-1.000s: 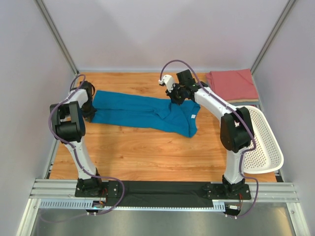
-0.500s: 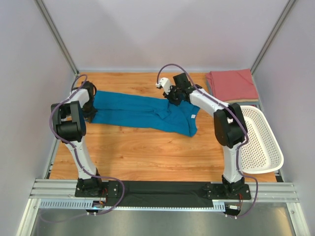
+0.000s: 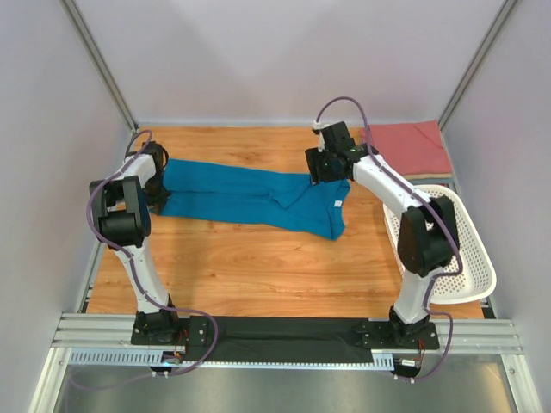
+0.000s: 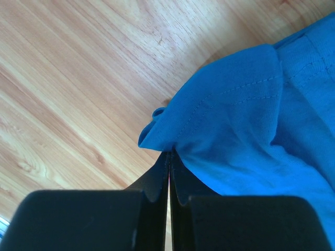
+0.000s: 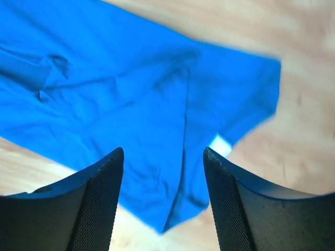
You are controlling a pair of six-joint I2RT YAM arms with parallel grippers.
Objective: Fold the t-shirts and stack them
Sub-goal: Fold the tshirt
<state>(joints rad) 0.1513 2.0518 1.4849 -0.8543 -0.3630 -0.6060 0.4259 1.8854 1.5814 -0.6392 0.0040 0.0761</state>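
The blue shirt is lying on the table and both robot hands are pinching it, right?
Not quite. Only the left gripper is pinching the teal-blue t-shirt. The right gripper hangs above the cloth with its fingers spread and nothing between them, as the right wrist view shows. The shirt does lie on the table.

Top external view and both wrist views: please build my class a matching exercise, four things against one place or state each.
Things:
1. teal-blue t-shirt
2. salmon-red t-shirt
3. left end effector
4. right end effector

Places or states:
A. open, holding nothing
B. folded, at the far right
C. shut, pinching a cloth edge
D. stretched out long between both arms

Pairs: 1-D, 2-B, 3-C, 4-A.
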